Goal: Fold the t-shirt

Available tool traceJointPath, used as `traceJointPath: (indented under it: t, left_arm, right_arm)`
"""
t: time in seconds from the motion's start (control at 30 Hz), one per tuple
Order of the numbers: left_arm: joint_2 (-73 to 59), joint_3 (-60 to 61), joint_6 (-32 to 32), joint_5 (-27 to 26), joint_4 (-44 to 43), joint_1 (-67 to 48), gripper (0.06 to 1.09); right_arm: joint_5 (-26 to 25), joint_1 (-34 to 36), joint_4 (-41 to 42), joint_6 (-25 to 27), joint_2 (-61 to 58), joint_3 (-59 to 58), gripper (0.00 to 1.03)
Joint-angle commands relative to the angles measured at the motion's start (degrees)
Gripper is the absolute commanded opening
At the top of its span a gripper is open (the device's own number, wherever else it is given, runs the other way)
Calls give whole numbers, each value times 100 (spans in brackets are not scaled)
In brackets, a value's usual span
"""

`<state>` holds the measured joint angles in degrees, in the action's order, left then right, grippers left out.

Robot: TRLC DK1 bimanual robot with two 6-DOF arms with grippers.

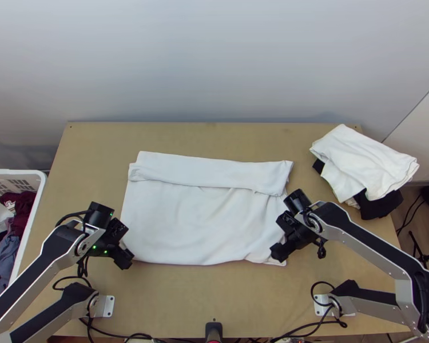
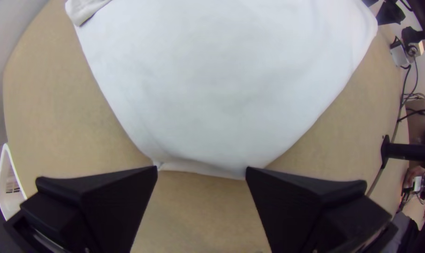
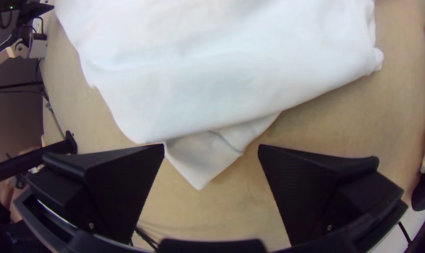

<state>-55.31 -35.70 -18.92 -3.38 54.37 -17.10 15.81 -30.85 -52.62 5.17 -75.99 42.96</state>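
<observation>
The white t-shirt point(image 1: 200, 220) lies flat across the middle of the table point(image 1: 214, 300), with a band point(image 1: 214, 172) folded over along its far side. Your left gripper point(image 2: 202, 168) is at the near left corner, its 2 fingers spread, the cloth's edge running between the tips. Your right gripper point(image 3: 211, 145) is at the near right corner, fingers spread too, pinching nothing.

The step in hand looks like gripping both near corners to carry that edge toward the far side; the folding seems about halfway along. Mind the right corner: a lower flap point(image 3: 200, 166) pokes out from under the top layer. Get your fingers low enough to straddle both layers before you squeeze, or you may lift the upper one and leave the flap behind. On the left, make sure you have a good bite of hem, since a shallow pinch could slip.

Then close on both corners, raise them at the same pace and hold the edge lightly taut, so the middle doesn't sag or bunch. Lay it down square to the far band, and keep clear of the stacked clothes point(image 1: 360, 163) at the far right.
</observation>
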Motion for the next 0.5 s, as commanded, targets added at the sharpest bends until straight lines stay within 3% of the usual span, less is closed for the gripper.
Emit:
traceJointPath:
  t: [0.0,0.23,0.47]
  left_arm:
    - [-6,63,-24,30,-84,14,81]
    - [-164,72,-51,30,-120,14,80]
    - [-384,46,-68,30,-243,-4,80]
  right_arm:
    - [-87,0,112,2,-74,-16,92]
    - [-87,-44,191,54,-101,-42,75]
    - [-87,-184,358,54,-206,-112,75]
